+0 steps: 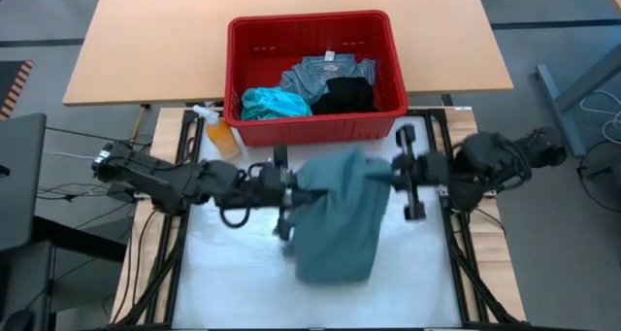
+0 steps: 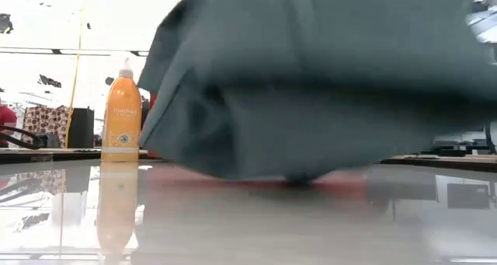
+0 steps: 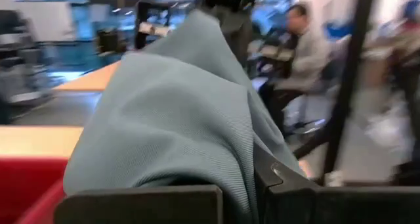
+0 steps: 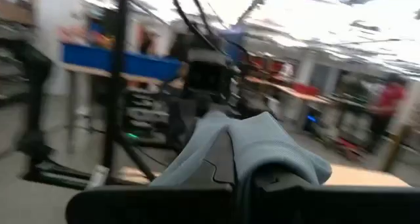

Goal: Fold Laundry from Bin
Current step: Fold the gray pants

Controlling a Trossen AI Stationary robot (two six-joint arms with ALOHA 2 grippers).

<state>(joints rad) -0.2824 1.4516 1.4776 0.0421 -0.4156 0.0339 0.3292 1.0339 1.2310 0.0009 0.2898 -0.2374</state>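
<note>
Both arms are holding the grey-green garment (image 1: 338, 215) up between them above the middle of the white worktop (image 1: 233, 273). The left gripper (image 1: 287, 183) is pinching one upper corner of the cloth with its jaws pressed together on the fabric, and the right gripper (image 1: 400, 168) is pinching the opposite upper corner in the same way. The garment is hanging down from the two grips, folded over itself, and in the low view its bottom fold (image 2: 311, 168) is clear of the worktop surface.

The bin (image 1: 315, 127) is sitting at the far edge of the worktop, against the wooden table (image 1: 175, 40) behind it. Inside it, the turquoise garment (image 1: 275, 104) is lying toward the left side, the black garment (image 1: 344, 96) toward the right, and the mottled blue-grey garment (image 1: 325, 73) is lying behind them against the far wall.

An orange spray bottle (image 1: 219, 132) is standing upright near the far left corner of the worktop, just beside the bin's left end.

A seated person (image 3: 303, 50) is showing in the room beyond.
</note>
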